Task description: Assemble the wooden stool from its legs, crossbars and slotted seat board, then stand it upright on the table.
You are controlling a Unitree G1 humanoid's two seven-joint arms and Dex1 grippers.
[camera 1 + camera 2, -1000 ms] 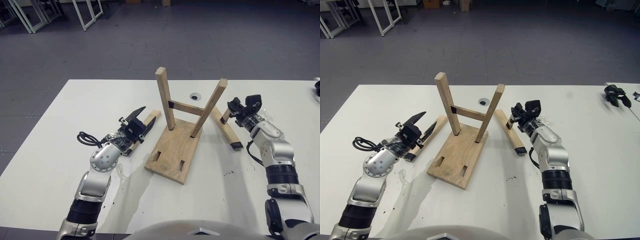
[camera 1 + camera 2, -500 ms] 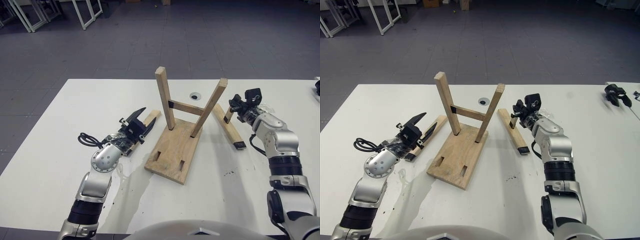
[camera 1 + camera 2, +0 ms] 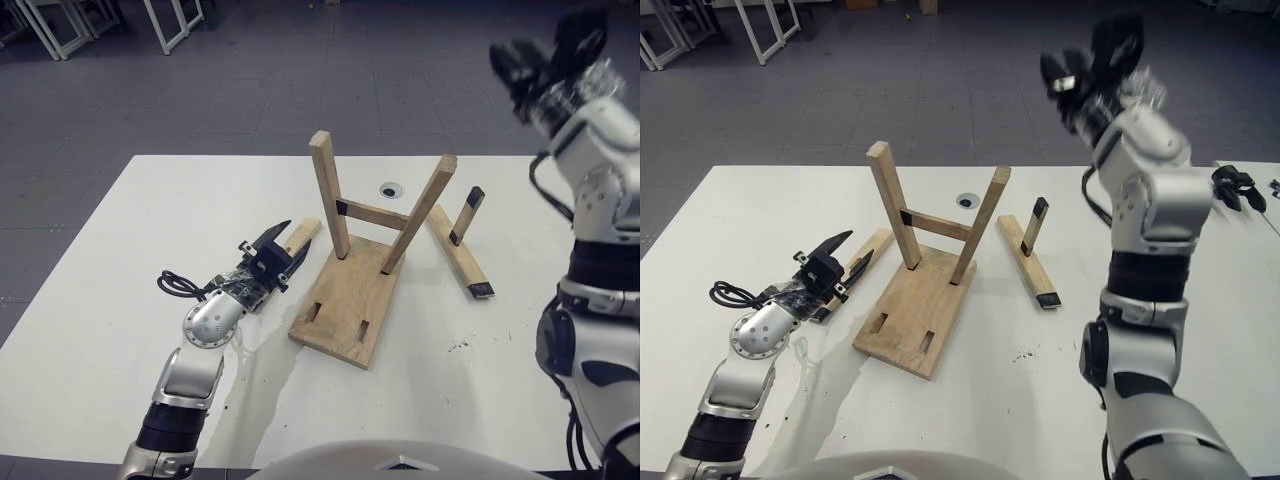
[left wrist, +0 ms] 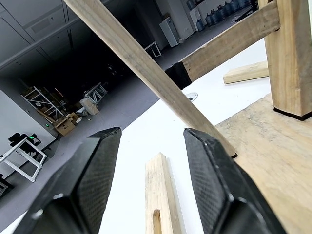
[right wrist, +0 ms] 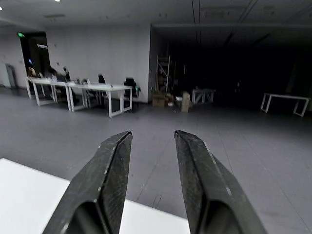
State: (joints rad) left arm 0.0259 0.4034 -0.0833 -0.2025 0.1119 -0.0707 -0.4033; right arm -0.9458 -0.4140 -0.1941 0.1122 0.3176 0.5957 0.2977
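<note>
My left pincer (image 3: 272,248) hovers low over the bench (image 3: 120,260), spread. A loose leg (image 3: 304,235) lies below its fingers, just left of the seat board (image 3: 345,300), which carries two legs and a crossbar (image 3: 372,214). My right pincer (image 3: 545,52) hangs high, spread and empty, well above the other leg piece (image 3: 462,262).

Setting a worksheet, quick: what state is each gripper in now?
Left gripper: open, jaws above the loose leg, not gripping.
Right gripper: open, empty, up in the air.
</note>
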